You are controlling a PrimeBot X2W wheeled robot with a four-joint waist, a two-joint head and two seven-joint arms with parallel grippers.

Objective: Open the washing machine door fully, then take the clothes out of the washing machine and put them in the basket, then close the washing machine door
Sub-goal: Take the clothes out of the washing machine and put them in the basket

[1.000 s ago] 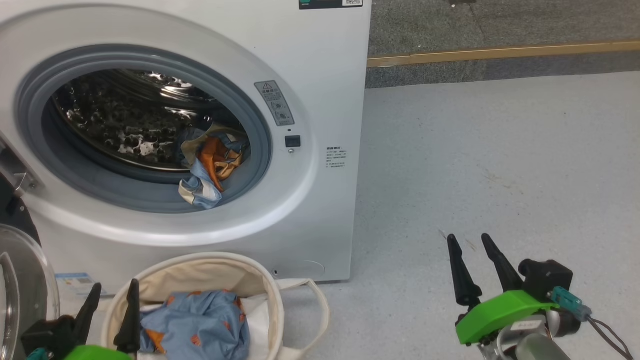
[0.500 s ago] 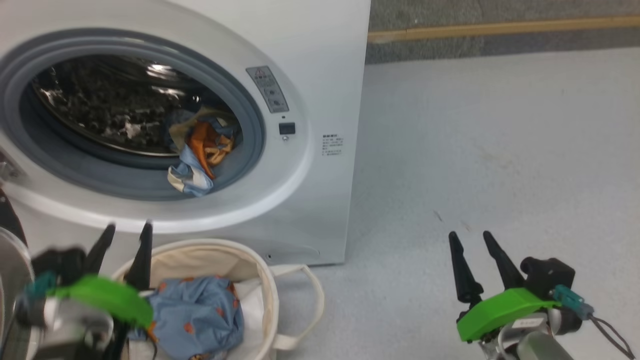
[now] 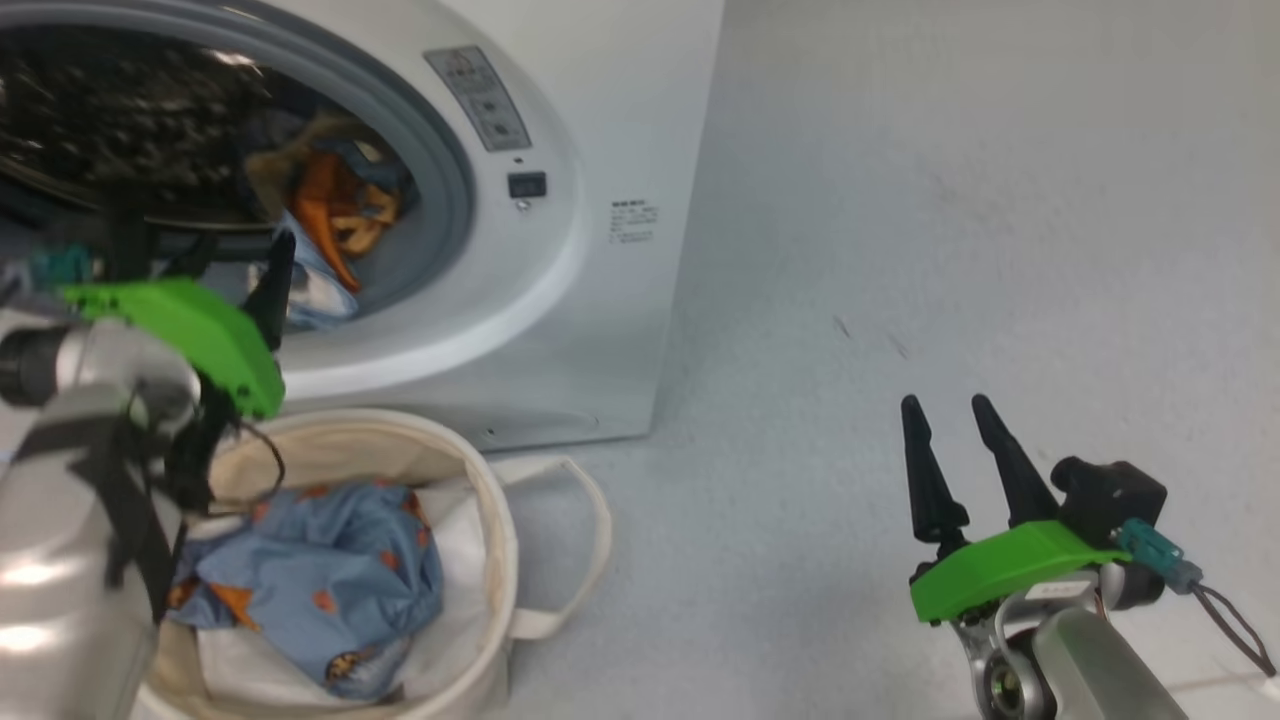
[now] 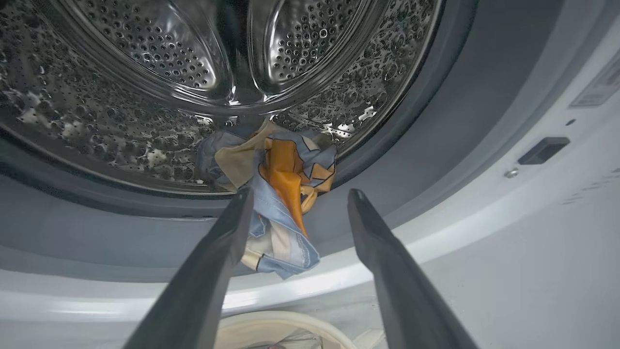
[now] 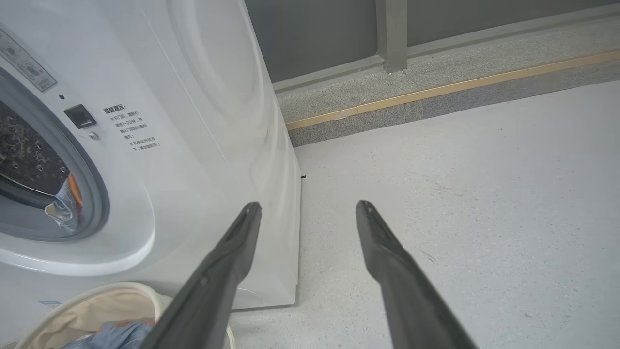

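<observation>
The white washing machine (image 3: 600, 120) stands with its drum mouth uncovered; its door is out of view. Blue, cream and orange clothes (image 4: 286, 165) lie bunched at the drum's lower right lip, spilling over the grey rubber ring. My left gripper (image 4: 301, 191) is open just in front of that bundle, one finger on each side, not touching it. In the head view the left gripper (image 3: 235, 265) hovers at the drum mouth, above the cream basket (image 3: 490, 520). A light blue garment with orange patches (image 3: 310, 570) lies in the basket. My right gripper (image 3: 945, 405) hangs open and empty over the floor.
Pale grey floor (image 3: 900, 200) stretches to the right of the machine. A raised grey kerb with a yellow strip (image 5: 436, 87) runs along the far side. The basket's loop handle (image 3: 585, 560) lies on the floor toward the right.
My left gripper moved from beside the basket to the drum mouth. The head camera swung down and to the right. The right gripper stayed put.
</observation>
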